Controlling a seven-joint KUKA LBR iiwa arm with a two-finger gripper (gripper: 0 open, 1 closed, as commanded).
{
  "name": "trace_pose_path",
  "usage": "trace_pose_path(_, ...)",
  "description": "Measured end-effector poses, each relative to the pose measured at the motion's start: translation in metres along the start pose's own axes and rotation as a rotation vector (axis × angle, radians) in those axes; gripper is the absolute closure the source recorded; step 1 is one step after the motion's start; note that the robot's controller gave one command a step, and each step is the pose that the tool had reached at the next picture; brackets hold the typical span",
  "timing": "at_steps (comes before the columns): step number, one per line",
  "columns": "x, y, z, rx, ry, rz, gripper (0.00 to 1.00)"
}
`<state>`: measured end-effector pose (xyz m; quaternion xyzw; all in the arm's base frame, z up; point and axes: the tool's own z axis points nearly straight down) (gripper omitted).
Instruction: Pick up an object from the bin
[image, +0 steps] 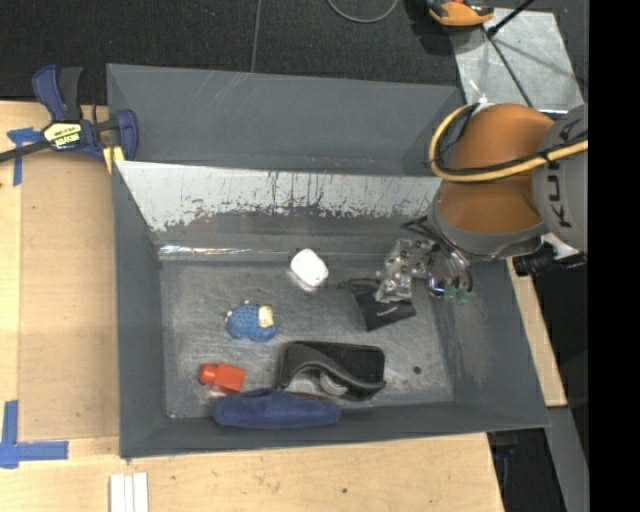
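Six loose things lie on the floor of the grey bin (140, 330). The pincer (396, 288) stands low in the far right part of the floor, near the foot of the back wall and near the right wall. Bare floor lies between the pincer and the right wall, and again on its near side toward the front right corner. Bare patches, broken up by loose things, run from the pincer toward the view's left, across the middle of the floor.

Directly at the pincer's tip, on its near side, lies a small black flat piece (388, 314), tilted. Whether the two touch cannot be told, nor whether the pincer is open or closed.

Left of the pincer and apart from it is a white cap-like thing (308, 270). Further left and nearer the front is a blue round toy (250, 322). Toward the front wall lie a black shoe-like thing (335, 366), a dark blue cloth roll (275, 411) touching it, and an orange-red block (221, 377).

The arm (560, 195) enters over the right rim, its orange cover (490, 170) above the right wall, wrist angled down and to the left.
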<state>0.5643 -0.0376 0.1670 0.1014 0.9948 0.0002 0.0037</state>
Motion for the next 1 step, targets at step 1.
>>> trace_pose_path(1,-0.0012,0.0000,-0.0058,0.000,0.000,-0.002,1.00)
